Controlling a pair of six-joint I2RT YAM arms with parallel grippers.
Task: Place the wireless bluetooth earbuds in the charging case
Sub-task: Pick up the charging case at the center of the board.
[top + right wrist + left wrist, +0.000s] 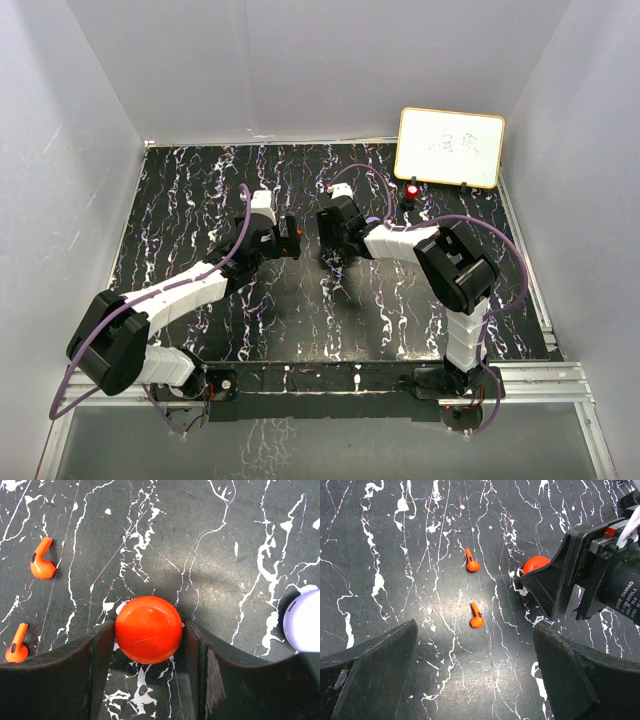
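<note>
Right tool (149,632) pinches the orange round case (148,625): we see one dark finger pressed on each side of it, w/ the case sitting on the counter (225,540), which is black w/ white veins. The case looks closed, w/ a thin seam across its top. Two orange earbuds (41,560) lie loose on the counter left of that grip in the right wrist view. The lower earbud (16,649) is near the left finger. Both are apart from the case & from each other. At the right edge of the same view we catch part of a pale purple case (304,622), near the right finger; contact we can't tell. Left tool (474,626) is spread wide, nothing btwn its fingers. It hangs over the counter facing the two earbuds, one just ahead of the gap, the other beyond it. From the left wrist cam the right tool shows at the right, w/ the orange case peeking out behind its finger. In the top view both arms reach to mid-counter, tools near each other. A whiteboard (450,147) stands at the far right corner.
</note>
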